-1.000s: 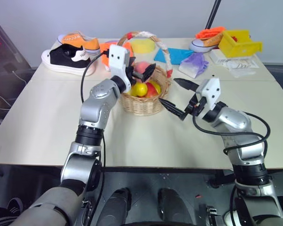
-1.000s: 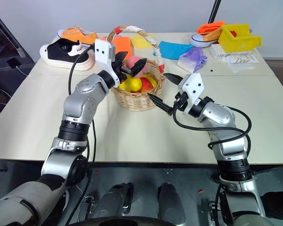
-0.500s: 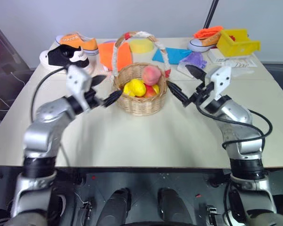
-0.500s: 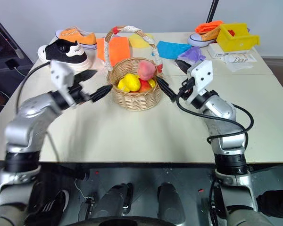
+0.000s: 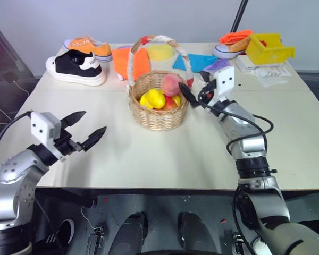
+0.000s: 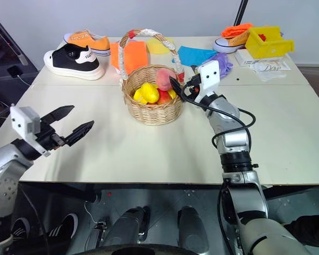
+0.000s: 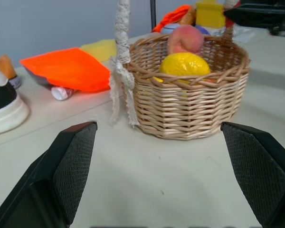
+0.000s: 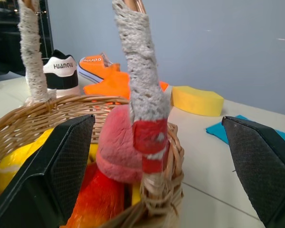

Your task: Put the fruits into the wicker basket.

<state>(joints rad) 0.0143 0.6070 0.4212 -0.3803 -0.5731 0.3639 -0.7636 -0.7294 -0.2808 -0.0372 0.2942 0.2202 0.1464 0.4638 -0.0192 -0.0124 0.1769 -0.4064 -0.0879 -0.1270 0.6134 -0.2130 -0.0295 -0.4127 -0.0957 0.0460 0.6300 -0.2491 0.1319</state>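
1. Bench (image 5: 165, 159): a pale top with clutter along its far edge: a black shoe (image 5: 77, 68) and an orange shoe (image 5: 87, 48) toward the far left corner, a yellow bin (image 5: 268, 48) toward the far right corner.
2. Basket (image 5: 158, 109): the wicker one stands mid-bench, nearer the far edge, with its cloth-wrapped handle arching over it.
3. Fruits: a pink peach (image 5: 171, 84), a yellow lemon (image 5: 153, 98) and a red-orange mango (image 5: 170, 103) lie inside the basket; I see no fruit loose on the bench, so the loading looks finished or close to it.
4. Right claw (image 8: 156, 142): jaws wide apart and holding nothing, straddling the handle's foot at the basket's right rim.
5. Left claw (image 5: 84, 129): jaws spread and holding nothing, hanging over the near left edge, well apart from the basket.
6. Doing it well: the right claw sits close to the handle, so it should close on the handle before lifting, and lift steadily to avoid tipping the basket.
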